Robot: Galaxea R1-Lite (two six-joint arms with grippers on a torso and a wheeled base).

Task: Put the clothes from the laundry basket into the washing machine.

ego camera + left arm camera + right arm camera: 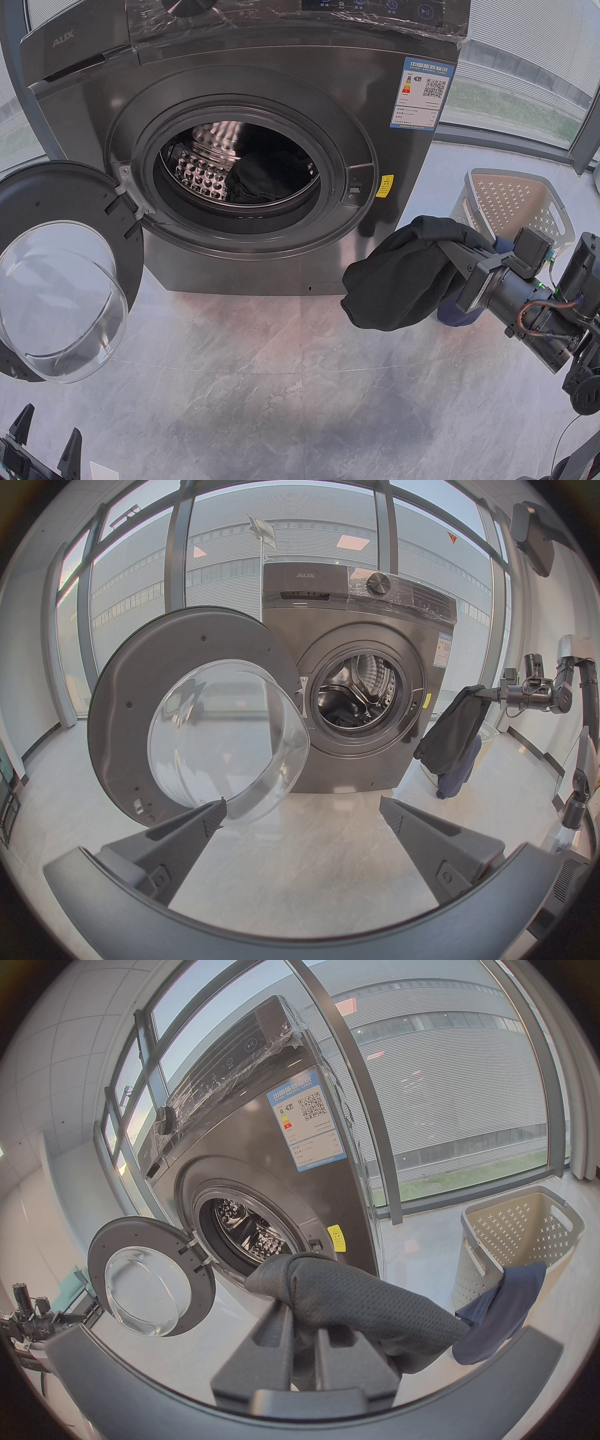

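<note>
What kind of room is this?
Probably a laundry spot in a glass-walled building: a front-loading washing machine with its door open, a laundry basket, and tall windows behind.

A: Notes on the right arm [524, 299], how was it built?
B: Dark grey cylinder at the wrist. Small green light on it. A copper-coloured braided cable [542, 304] looped along its side. Black boxy camera module [531, 245] mounted above, with a thin pale lead off one corner.
A: And the right gripper [454, 251]?
B: Dark grey, matte, with flat angular fingers [269, 1347], blocky at the root.
A: The left gripper [301, 804]?
B: Same grey. Wedge-shaped, tapering to blunt points, one round screw [159, 877] near each root, a curved grey bracket [300, 944] behind.
A: Farther up the right arm?
B: One pale silver-white link [572, 647], with a black one beside it.
</note>
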